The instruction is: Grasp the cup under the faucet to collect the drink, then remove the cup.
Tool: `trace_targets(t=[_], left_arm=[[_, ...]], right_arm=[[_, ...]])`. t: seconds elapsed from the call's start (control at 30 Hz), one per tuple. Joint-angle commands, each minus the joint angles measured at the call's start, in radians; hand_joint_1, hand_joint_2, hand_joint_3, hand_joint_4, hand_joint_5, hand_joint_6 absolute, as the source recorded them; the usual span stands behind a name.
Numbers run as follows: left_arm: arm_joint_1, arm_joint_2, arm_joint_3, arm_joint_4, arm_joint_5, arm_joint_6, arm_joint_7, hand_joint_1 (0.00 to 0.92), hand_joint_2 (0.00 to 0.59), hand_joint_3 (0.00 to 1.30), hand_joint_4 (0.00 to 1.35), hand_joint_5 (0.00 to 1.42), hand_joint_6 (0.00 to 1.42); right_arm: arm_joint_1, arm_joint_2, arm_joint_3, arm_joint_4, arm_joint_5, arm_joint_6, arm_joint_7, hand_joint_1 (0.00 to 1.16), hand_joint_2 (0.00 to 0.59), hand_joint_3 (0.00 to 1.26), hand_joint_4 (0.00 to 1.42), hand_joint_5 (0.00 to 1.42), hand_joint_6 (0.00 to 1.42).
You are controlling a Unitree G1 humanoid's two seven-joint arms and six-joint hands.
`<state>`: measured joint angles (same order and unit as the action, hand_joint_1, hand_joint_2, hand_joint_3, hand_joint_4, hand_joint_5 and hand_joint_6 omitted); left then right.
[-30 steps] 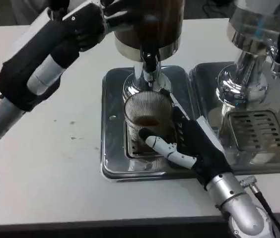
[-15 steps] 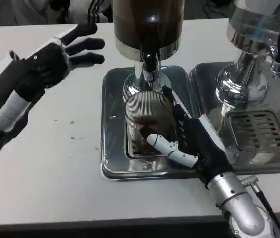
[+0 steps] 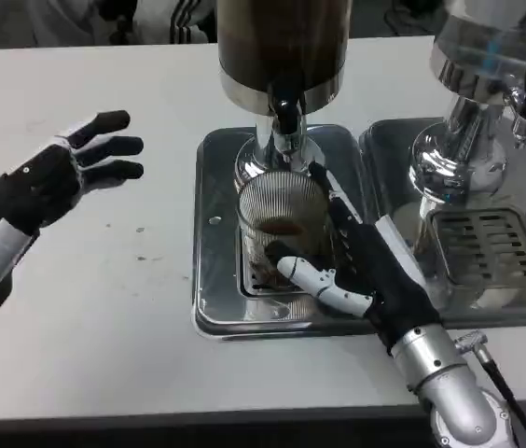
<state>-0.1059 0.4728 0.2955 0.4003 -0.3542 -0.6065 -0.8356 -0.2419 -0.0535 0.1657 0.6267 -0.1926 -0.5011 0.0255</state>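
In the head view, the cup (image 3: 282,224), a ribbed clear glass with a little brown drink at its bottom, was seen standing on the drip grate of a steel tray (image 3: 212,280), directly beneath the black faucet (image 3: 286,117) of the dark drink dispenser (image 3: 282,47). The right hand (image 3: 361,271) was placed around the cup's right and near sides; its white and black fingers (image 3: 324,280) were spread open around the glass, the thumb crossing the near wall and the others reaching up along the far right side. The cup was thus between those fingers, not held, while resting on the grate.

The left hand (image 3: 58,173) was seen over the white tabletop (image 3: 86,308), well apart to the left of the tray, with nothing in it and its black fingers (image 3: 109,145) spread wide, pointing toward the dispenser.

To the right of the right hand's fingers, a second dispenser (image 3: 477,84) was seen on its own tray with a slotted grate (image 3: 482,245).
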Motion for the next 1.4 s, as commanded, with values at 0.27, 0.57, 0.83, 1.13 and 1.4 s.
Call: trace_targets(t=[0.27, 0.57, 0.83, 1.13, 1.4], left_arm=[[0.018, 0.01, -0.011, 0.071, 0.047, -0.036, 0.032, 0.0, 0.065, 0.16, 0.2, 0.26, 0.21], [-0.004, 0.005, -0.035, 0.119, 0.088, -0.07, 0.057, 0.0, 0.065, 0.16, 0.2, 0.26, 0.22], [-0.006, -0.001, -0.052, 0.101, 0.098, -0.085, 0.083, 0.0, 0.052, 0.16, 0.19, 0.25, 0.21], [0.004, -0.013, -0.055, 0.119, 0.11, -0.087, 0.12, 0.0, 0.052, 0.16, 0.19, 0.25, 0.21], [0.006, -0.024, -0.073, 0.103, 0.125, -0.088, 0.143, 0.0, 0.052, 0.16, 0.19, 0.25, 0.21]], right_arm=[[0.014, -0.008, -0.002, -0.03, -0.017, -0.008, -0.015, 0.58, 0.233, 0.0, 0.0, 0.0, 0.0], [-0.009, -0.017, -0.01, -0.016, -0.005, -0.001, -0.001, 0.59, 0.233, 0.0, 0.0, 0.0, 0.0], [-0.012, -0.026, -0.017, -0.019, 0.002, 0.003, 0.006, 0.59, 0.233, 0.0, 0.0, 0.0, 0.0], [-0.01, -0.035, -0.02, -0.021, 0.0, 0.005, 0.003, 0.59, 0.233, 0.0, 0.0, 0.0, 0.0], [-0.011, -0.043, -0.032, -0.012, 0.013, -0.006, 0.01, 0.59, 0.233, 0.0, 0.01, 0.0, 0.0]])
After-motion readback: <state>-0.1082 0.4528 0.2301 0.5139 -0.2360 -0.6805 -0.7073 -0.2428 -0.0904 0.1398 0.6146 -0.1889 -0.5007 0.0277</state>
